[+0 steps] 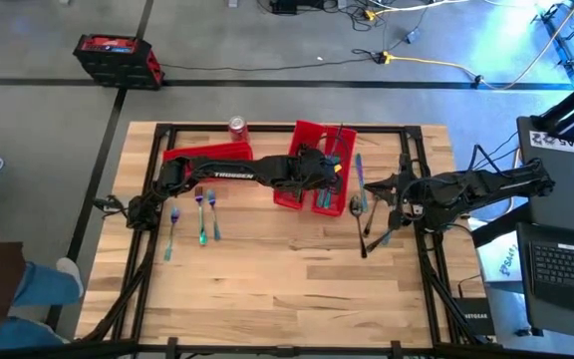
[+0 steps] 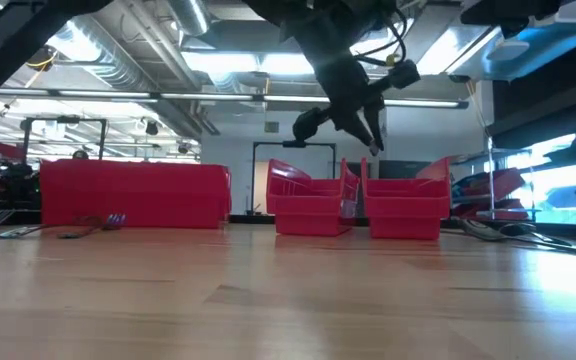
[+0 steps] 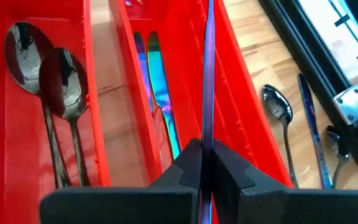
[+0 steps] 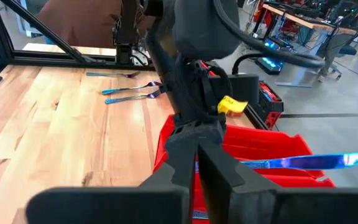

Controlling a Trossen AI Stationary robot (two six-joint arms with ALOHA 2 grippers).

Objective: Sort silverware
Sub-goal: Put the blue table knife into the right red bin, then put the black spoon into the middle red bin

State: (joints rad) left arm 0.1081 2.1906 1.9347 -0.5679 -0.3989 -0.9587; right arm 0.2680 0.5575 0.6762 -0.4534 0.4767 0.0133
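Observation:
My left gripper [image 1: 335, 172] reaches over the two small red bins [image 1: 312, 165] at the table's far middle, shut on an iridescent blue-purple knife [image 3: 208, 68]. One bin holds two dark spoons [image 3: 64, 81]; the other holds knives [image 3: 157, 93]. Three forks [image 1: 202, 214] lie on the table at the left. Loose spoons and knives [image 1: 359, 214] lie right of the bins. My right gripper [image 1: 372, 187] hangs shut and empty beside those loose pieces. My left gripper pinches the knife between its two fingers [image 3: 191, 165], on the knife's flat faces near one end [image 3: 207, 140]; which end it is cannot be told. The rest sticks out sideways, across the fingers. It is lifted clear above the knife bin.
A long red bin [image 1: 207, 153] lies under the left arm at the far left, a red soda can [image 1: 236, 127] behind it. A black frame [image 1: 407, 170] runs around the tabletop. The near half of the wooden table [image 1: 287, 289] holds no objects.

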